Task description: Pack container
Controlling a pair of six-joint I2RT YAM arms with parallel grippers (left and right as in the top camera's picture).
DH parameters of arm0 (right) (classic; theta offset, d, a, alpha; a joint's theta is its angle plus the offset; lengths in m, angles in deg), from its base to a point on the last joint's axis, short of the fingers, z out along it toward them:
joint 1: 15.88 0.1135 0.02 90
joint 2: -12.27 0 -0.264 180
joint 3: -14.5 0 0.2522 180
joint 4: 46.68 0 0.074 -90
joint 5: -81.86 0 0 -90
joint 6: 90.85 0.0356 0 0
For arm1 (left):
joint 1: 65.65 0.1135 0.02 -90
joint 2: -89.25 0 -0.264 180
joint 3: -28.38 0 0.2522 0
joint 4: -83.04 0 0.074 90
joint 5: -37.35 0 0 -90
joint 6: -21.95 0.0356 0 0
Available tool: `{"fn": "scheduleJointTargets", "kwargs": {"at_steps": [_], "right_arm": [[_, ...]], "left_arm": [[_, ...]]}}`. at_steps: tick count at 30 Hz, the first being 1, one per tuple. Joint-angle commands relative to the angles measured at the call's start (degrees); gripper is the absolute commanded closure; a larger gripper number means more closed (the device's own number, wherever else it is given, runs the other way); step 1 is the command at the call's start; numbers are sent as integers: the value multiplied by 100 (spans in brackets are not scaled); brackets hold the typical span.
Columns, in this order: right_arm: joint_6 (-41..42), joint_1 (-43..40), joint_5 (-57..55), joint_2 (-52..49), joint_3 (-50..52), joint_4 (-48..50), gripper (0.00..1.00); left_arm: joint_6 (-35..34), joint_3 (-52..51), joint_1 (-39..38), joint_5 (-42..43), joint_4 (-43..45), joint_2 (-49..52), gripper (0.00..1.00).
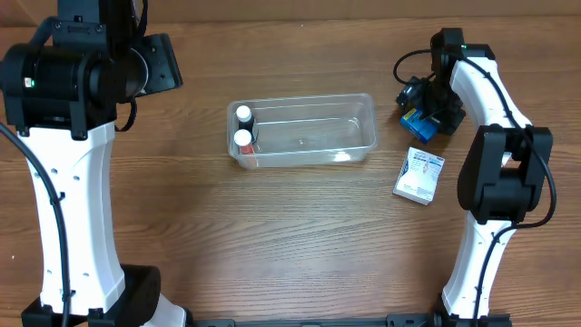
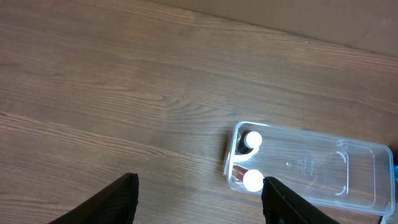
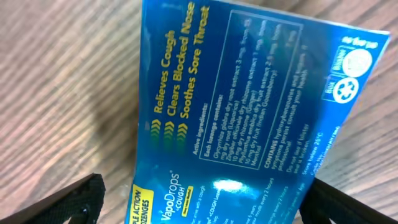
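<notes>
The container (image 1: 301, 130) sits mid-frame on the tabletop (image 1: 272, 236). At the overhead view's upper right, the right gripper (image 3: 202, 202) straddles the blue box (image 3: 249, 99), spread and unclenched: centre it, then squeeze squarely. The left gripper (image 2: 199, 208) hangs released, empty.

A wood-grain table (image 1: 300, 236) is seen beneath everything. Two small bottles are stood side by side in the container: a white-capped bottle (image 1: 243, 113) and a second bottle (image 1: 242, 139) with the same cap. A white box (image 1: 418, 176) is laid flat towards the right. Near it, farther back, a blue box (image 3: 249, 112) is laid, printed in yellow with "Relieves Cough".
</notes>
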Motion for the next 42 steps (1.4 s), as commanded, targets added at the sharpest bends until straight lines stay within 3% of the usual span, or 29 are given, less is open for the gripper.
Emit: {"fn": "scheduleJointTargets", "kwargs": {"at_steps": [1,19,42], "right_arm": [[79,0,-42,-11,-103,37,0],[455,0,-343,-15,385,260,0],[380,4,-341,-15,382,85,23]], "left_arm": [[-79,11,-2,57,4,39,35],[-81,11,-2,55,-96,39,35],[-81,13,-2,52,-116,39,31]]}}
